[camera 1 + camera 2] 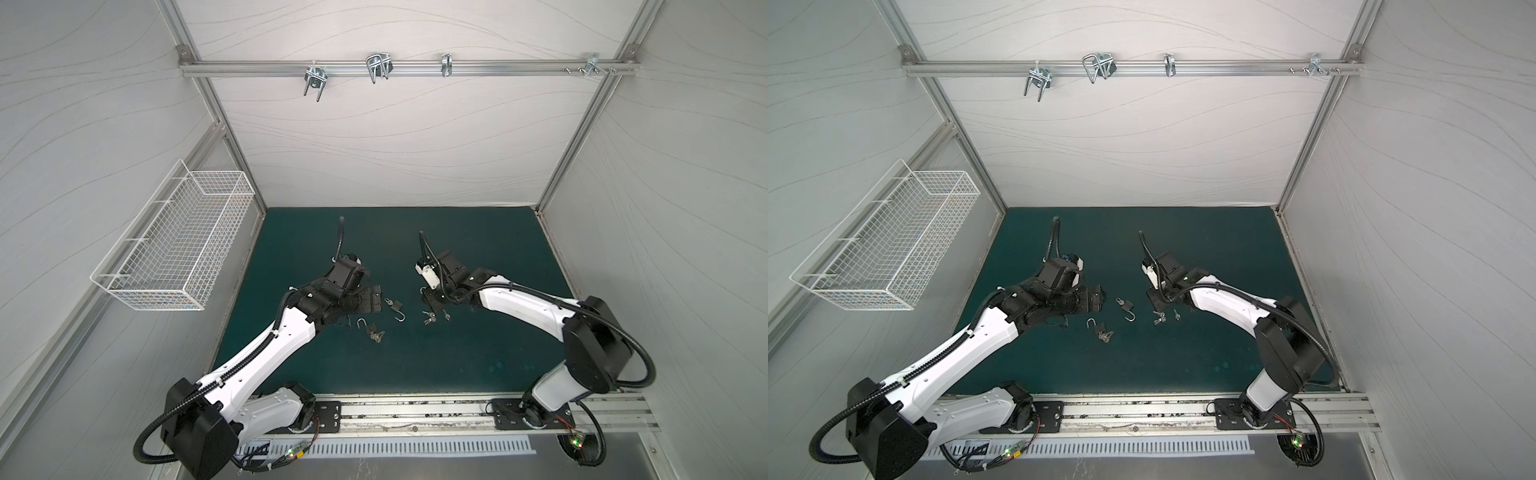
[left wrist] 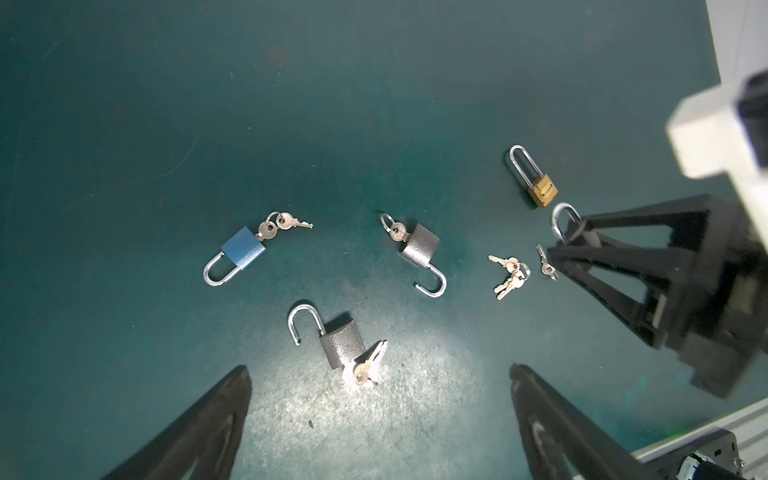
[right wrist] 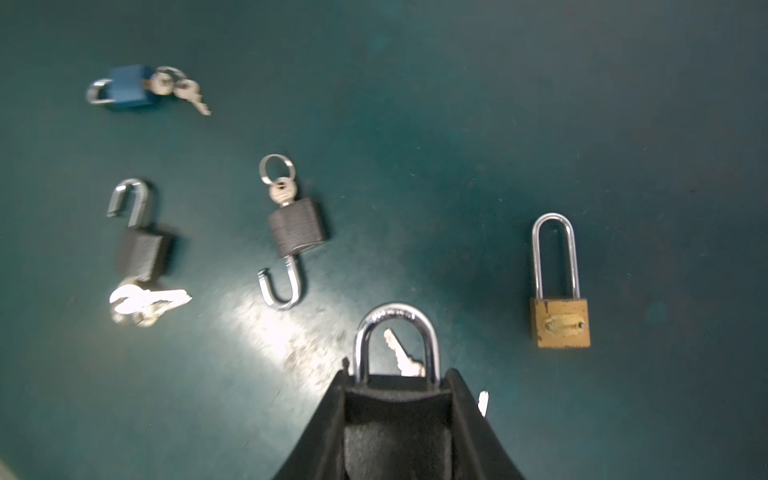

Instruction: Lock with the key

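The job looks part done. A few locks lie on the mat (image 1: 498, 257). The blue lock (image 2: 243, 249) has its loop pushed in and a key in it, so it looks locked. The brass lock (image 2: 542, 191) has its loop in too, but no key.

Two are not done. The first grey lock (image 1: 392, 306) and the second grey lock (image 1: 370, 328) both have their loops swung out, and each has a key in it. In a top view the second sits at about 7 o'clock from the first. The loose keys (image 1: 430, 319) lie at about 4 o'clock from the first, not in any lock.

Most likely what is left is to push those two loops in and turn the keys.

The left claw (image 2: 379, 374) is spread wide. It holds nothing and touches nothing. It hangs over the mat at about 9 o'clock from the first grey lock.

The right claw (image 3: 397, 386) is at about 3 o'clock from the first grey lock. It is partly closed and pinches the held lock (image 3: 395, 311) by its body, one finger on each side. That lock's loop looks pushed in. The claw hides the lock's bottom, so no one can tell if a key is in it.
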`<state>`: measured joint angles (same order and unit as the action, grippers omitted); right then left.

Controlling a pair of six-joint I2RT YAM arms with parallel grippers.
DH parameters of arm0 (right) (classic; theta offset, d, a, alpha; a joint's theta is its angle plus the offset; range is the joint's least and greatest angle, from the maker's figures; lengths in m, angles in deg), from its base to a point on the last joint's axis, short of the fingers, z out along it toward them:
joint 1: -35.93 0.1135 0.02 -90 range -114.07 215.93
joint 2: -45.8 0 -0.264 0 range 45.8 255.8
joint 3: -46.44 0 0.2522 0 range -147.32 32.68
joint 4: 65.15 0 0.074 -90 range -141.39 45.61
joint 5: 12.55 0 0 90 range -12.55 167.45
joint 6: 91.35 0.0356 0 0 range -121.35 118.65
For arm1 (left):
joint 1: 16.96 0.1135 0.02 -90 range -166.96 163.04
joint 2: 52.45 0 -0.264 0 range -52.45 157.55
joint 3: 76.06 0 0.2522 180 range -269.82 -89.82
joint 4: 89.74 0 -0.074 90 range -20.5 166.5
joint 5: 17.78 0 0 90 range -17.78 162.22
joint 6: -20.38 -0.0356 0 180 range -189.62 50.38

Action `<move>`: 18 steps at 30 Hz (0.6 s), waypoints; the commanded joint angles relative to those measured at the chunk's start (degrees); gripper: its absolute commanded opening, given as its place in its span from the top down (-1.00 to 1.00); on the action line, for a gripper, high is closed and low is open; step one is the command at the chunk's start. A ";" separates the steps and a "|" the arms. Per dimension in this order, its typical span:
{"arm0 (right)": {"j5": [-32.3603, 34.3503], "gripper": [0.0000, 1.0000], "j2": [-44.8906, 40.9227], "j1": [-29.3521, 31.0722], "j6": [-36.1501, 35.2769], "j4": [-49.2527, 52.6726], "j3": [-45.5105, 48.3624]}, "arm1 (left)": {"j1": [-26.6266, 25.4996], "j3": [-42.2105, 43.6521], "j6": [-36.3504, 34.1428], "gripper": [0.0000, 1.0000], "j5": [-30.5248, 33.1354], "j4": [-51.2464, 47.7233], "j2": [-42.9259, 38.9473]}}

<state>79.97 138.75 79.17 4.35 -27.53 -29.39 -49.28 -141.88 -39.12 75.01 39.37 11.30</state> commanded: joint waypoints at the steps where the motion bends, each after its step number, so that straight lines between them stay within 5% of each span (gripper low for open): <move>1: 0.88 1.00 4.47 -0.52 0.50 2.57 -4.12 | 0.70 0.89 1.77 -0.96 1.13 0.35 -0.65; 18: 3.71 0.75 19.77 -1.83 -1.43 6.99 -14.01 | 7.27 4.68 3.95 -0.96 -7.19 2.58 -3.55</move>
<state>82.38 157.44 77.88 3.60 -22.92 -42.24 -42.44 -136.94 -36.22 68.69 40.60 7.97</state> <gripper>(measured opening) 0.341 0.979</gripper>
